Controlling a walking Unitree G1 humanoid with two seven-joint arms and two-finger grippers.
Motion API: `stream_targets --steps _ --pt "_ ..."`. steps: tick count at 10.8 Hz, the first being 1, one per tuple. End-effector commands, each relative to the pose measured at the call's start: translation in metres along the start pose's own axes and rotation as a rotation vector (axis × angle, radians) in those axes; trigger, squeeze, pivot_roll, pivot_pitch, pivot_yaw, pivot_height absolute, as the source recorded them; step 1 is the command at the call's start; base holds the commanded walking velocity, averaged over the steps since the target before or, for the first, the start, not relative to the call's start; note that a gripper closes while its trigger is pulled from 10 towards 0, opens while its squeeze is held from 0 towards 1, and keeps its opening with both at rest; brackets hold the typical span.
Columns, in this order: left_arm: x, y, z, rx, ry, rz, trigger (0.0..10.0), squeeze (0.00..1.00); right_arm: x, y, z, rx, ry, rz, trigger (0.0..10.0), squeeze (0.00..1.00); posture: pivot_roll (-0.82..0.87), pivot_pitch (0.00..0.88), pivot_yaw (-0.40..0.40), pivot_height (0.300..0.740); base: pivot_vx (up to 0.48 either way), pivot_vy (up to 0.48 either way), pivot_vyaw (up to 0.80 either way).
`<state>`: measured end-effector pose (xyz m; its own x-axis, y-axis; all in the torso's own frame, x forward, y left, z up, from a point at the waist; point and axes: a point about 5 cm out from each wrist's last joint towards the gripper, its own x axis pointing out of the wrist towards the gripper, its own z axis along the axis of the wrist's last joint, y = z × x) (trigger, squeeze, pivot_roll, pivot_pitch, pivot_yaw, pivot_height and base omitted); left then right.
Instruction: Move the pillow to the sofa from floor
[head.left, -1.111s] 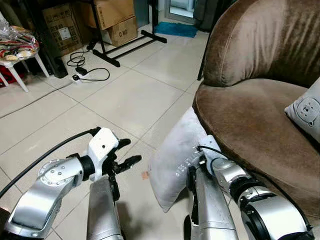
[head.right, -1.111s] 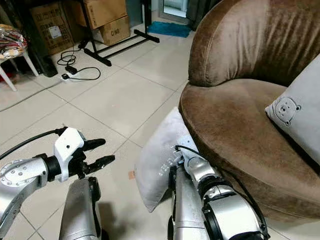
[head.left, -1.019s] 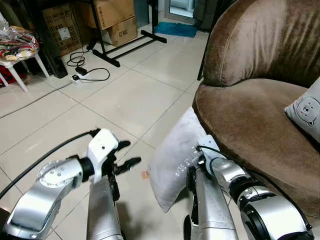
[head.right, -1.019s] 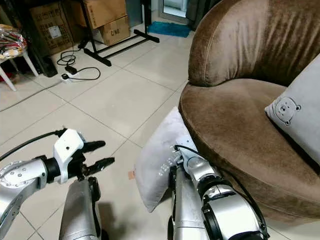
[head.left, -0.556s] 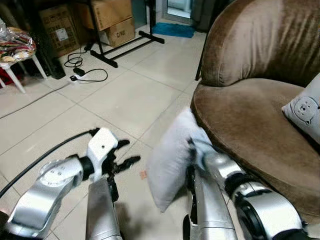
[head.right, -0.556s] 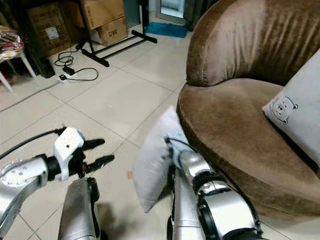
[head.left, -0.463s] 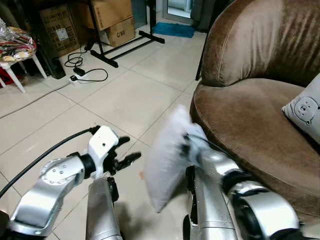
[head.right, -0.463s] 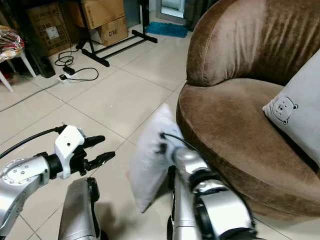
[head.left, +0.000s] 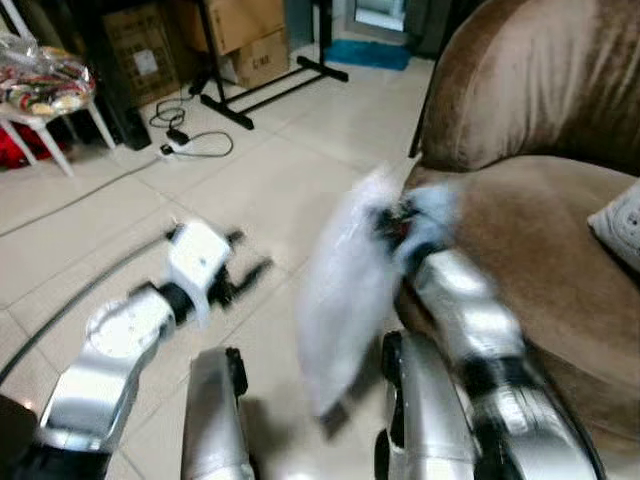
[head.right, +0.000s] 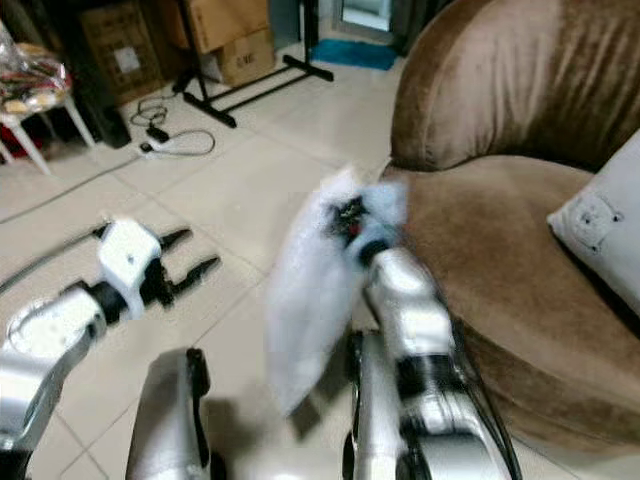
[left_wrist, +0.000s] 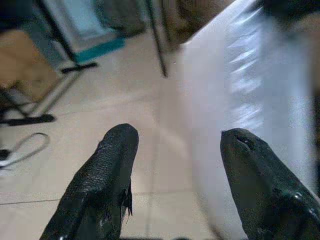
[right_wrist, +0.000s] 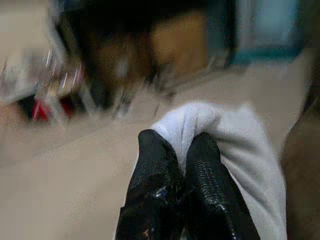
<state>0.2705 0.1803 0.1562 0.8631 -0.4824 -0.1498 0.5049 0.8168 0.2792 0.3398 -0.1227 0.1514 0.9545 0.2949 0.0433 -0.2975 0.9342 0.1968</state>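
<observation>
A brown sofa (head.left: 560, 240) fills the right half of both eye views, with a grey bear-print cushion (head.right: 600, 235) at its far right edge. Pale floor tiles (head.left: 250, 190) cover the left half, and cardboard boxes (head.left: 250, 40), a black stand (head.left: 270, 85) and a power strip with cable (head.left: 190, 140) sit along the upper left.

The white pillow (head.left: 345, 300) hangs blurred at centre frame, off the floor, its top corner level with the sofa's seat edge. The right gripper (right_wrist: 180, 165) is clenched on that corner; the right wrist view shows what the eye views smear out, both black fingers (right_wrist: 155, 170) pressed together with white fabric bunched just above them. The left gripper (left_wrist: 175, 165) stands released at lower left of the eye views, and its wrist view shows the two fingers well apart with the pillow's face close beyond them.

Half a second ago the pillow's corner sat lower, below the seat edge; it is now higher. The whole scene has shifted too, so the camera has moved.
</observation>
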Motion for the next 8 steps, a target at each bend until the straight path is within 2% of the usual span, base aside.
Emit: stream_targets --steps 1,2,4,5,7,8 --pt "0.000 0.007 0.005 0.002 -0.017 0.043 10.0 0.00 0.000 0.006 0.043 0.000 -0.174 0.004 10.0 0.00 -0.08 0.000 0.056 0.448 0.000 0.000 0.00" --pt "0.005 0.012 0.016 -0.005 -0.070 0.070 10.0 0.00 -0.012 0.002 0.083 0.027 -0.276 -0.018 10.0 0.00 -0.10 0.000 0.067 0.468 0.000 0.000 0.00" --pt "0.015 0.011 0.023 -0.001 -0.107 0.063 10.0 0.00 -0.028 -0.028 0.138 -0.082 -0.373 -0.066 10.0 0.00 -0.12 0.000 0.074 0.493 0.000 0.000 0.00" --pt "0.017 0.013 0.029 0.004 -0.124 0.067 10.0 0.00 -0.040 -0.045 0.180 -0.154 -0.455 -0.126 10.0 0.00 -0.11 0.000 0.063 0.513 0.000 0.000 0.00" --pt "0.014 0.017 0.031 0.010 -0.135 0.080 10.0 0.00 -0.050 -0.065 0.218 -0.219 -0.526 -0.220 10.0 0.00 -0.10 0.000 0.051 0.538 0.000 0.000 0.00" --pt "0.014 0.018 0.031 0.018 -0.136 0.086 10.0 0.00 -0.049 -0.070 0.221 -0.240 -0.521 -0.227 10.0 0.00 -0.10 0.000 0.049 0.548 0.000 0.000 0.00"
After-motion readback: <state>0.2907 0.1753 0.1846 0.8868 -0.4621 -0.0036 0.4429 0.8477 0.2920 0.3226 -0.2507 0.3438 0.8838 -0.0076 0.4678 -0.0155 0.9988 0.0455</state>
